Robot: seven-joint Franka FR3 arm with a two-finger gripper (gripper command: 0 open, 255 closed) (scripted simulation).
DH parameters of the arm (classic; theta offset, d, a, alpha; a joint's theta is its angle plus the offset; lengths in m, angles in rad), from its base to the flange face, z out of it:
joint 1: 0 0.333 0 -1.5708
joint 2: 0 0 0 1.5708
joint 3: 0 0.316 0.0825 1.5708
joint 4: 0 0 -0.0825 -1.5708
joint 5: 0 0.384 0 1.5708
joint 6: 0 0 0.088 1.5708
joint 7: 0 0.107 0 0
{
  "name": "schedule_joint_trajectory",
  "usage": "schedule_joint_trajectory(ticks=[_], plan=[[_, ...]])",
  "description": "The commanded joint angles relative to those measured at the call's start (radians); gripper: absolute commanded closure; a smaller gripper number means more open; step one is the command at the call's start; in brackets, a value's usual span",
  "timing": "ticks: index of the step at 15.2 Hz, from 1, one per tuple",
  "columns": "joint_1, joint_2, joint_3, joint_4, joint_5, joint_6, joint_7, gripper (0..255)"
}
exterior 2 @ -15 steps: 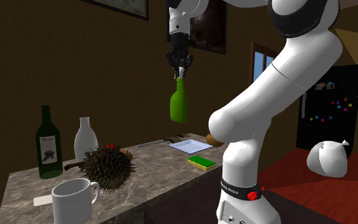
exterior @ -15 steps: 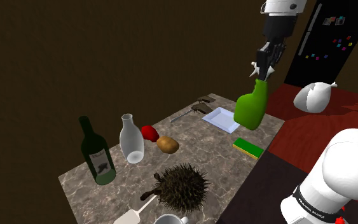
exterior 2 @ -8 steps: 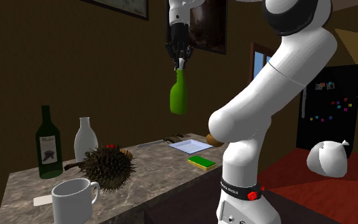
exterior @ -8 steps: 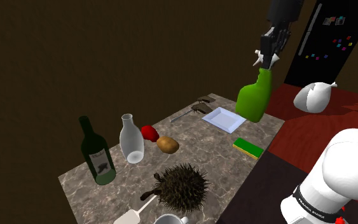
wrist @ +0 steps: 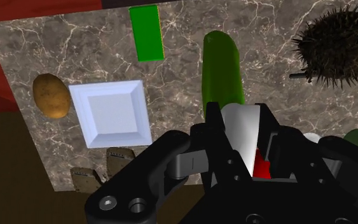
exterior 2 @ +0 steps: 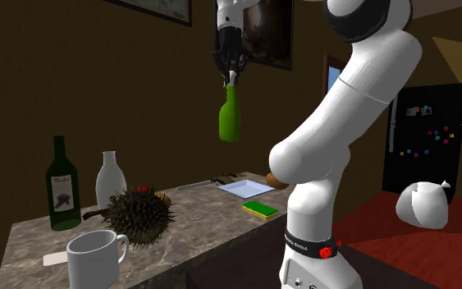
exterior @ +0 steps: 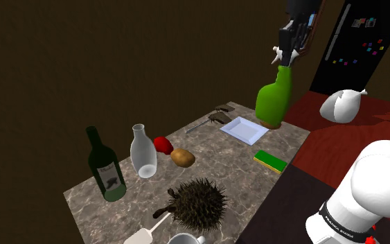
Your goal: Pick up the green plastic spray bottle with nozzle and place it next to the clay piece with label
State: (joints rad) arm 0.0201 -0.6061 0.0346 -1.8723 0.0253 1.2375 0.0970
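Green spray btl (exterior: 273, 102), grey-marbled table (exterior: 217, 158)

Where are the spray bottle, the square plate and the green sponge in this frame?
spray bottle (exterior: 273, 104): shoulder view, on its green body below the nozzle.
square plate (exterior: 242, 129): shoulder view, on its sunken white middle.
sponge (exterior: 270, 161): shoulder view, on its green top face.

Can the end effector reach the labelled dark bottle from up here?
Probably yes: the end effector, shut on the green spray bottle, hangs high over the table, with open air toward the dark bottle; the white bottle stands close beside it.
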Motion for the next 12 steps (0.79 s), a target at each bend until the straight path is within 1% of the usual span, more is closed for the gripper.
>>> schedule_joint_trajectory(ticks=[1, 7, 12], plan=[[-0.003, 0.042, -0.009, -0.001, -0.007, 0.044, -0.013, 255], [-0.015, 0.192, -0.042, 0.023, -0.026, 0.169, -0.059, 255], [-0.026, 0.336, -0.068, 0.08, -0.032, 0.256, -0.095, 255]])
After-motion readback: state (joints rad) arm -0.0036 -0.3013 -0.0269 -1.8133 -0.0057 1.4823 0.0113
